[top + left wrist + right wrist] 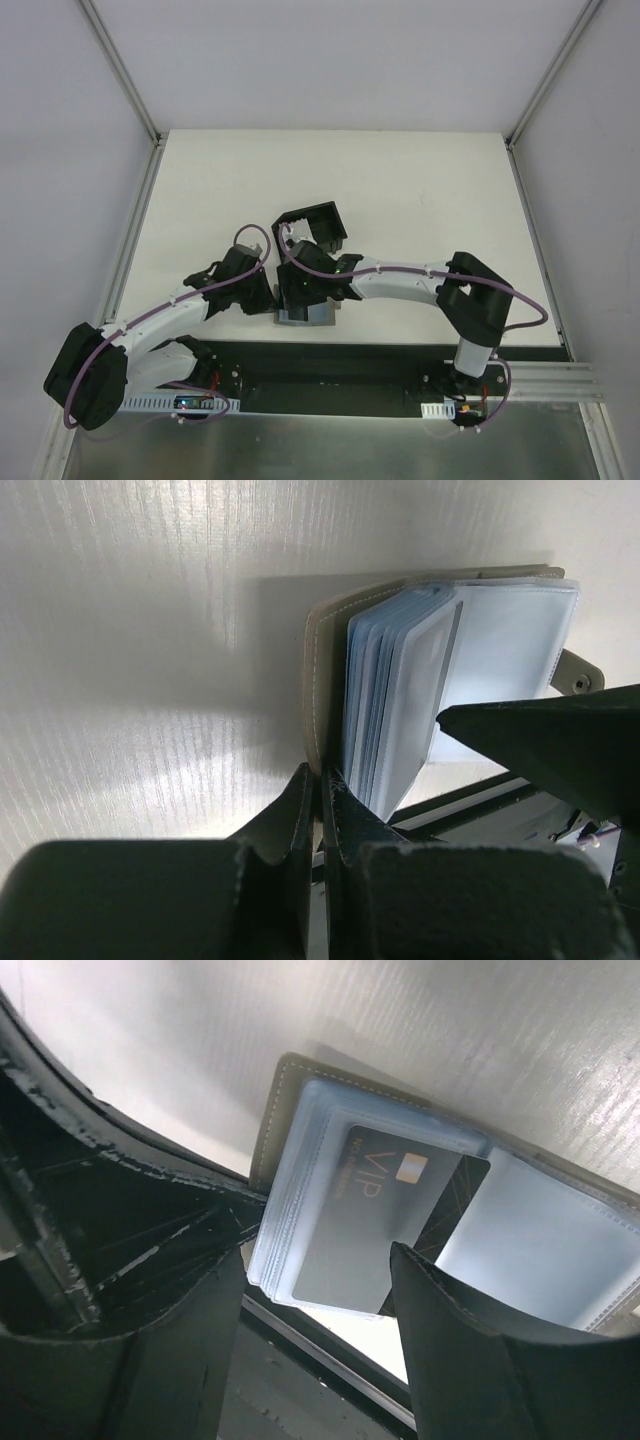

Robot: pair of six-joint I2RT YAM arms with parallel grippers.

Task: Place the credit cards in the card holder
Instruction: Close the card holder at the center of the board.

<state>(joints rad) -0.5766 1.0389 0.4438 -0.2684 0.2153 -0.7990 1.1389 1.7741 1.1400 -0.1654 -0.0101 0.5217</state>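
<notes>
One credit card (380, 1220) sits between right end effector's (320, 1260) spread fingers.

The wallet (305, 318) lies open at the near edge of the table (420, 200). My left gripper (320, 810) sits at its left edge, fingers pinched onto a corner of the cover. My right gripper (318, 1255) hangs just above it, one finger on either side of the sleeves (540, 1230). A card (370, 1215) lies in the top sleeve of the stack. The card holder (318, 222) stands behind the wallet, near it.
</notes>
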